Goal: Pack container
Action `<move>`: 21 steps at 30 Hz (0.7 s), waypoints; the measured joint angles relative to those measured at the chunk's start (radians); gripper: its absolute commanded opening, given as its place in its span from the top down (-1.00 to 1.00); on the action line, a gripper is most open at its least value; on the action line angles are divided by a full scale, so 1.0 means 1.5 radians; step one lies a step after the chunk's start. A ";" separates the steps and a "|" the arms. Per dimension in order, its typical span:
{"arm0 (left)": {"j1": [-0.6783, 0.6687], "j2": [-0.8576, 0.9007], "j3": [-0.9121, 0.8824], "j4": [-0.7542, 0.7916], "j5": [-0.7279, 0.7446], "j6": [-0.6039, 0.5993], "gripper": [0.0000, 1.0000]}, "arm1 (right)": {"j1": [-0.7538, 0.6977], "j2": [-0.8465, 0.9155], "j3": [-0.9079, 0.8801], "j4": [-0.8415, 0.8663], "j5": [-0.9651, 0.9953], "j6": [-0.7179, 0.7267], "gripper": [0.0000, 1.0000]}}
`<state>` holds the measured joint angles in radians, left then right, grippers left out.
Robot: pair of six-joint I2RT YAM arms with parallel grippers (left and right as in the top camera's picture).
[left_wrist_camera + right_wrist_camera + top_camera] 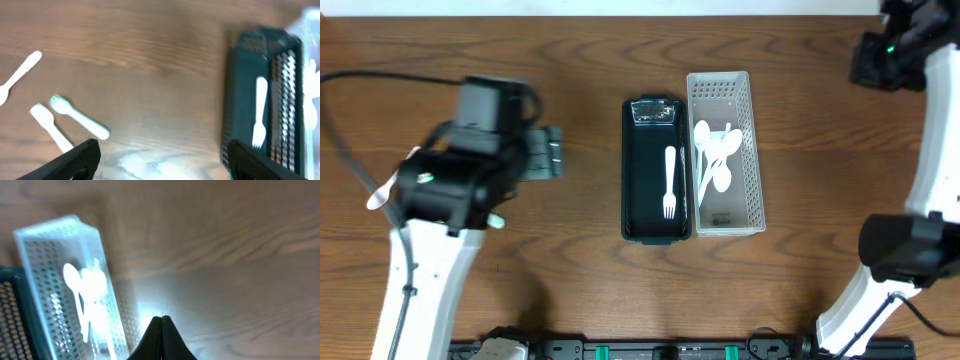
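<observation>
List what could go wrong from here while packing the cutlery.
1. Two utensils lie close together beside the open left tool; it may pinch both or knock one away.
2. The left arm mostly hides them from overhead, so aim rests on a blurred wrist view.
3. The shut right tool hangs near the basket and might nudge it.

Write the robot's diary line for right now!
left gripper open | right gripper shut | dark basket: one fork | white basket: spoons | loose cutlery on table
</observation>
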<state>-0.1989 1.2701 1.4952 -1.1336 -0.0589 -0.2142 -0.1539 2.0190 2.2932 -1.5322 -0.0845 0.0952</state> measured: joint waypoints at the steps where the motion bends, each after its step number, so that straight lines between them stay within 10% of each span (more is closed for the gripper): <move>1: 0.025 -0.003 0.000 -0.003 0.009 -0.003 -0.68 | 0.002 0.007 -0.023 0.008 -0.002 0.002 0.98; 21: 0.132 0.163 0.000 -0.020 0.131 0.026 -0.68 | 0.142 0.040 -0.387 0.175 -0.013 0.018 0.94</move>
<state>-0.0002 1.5139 1.4948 -1.1629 0.1371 -0.1753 0.0597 2.0792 1.7123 -1.2697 -0.1047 0.1223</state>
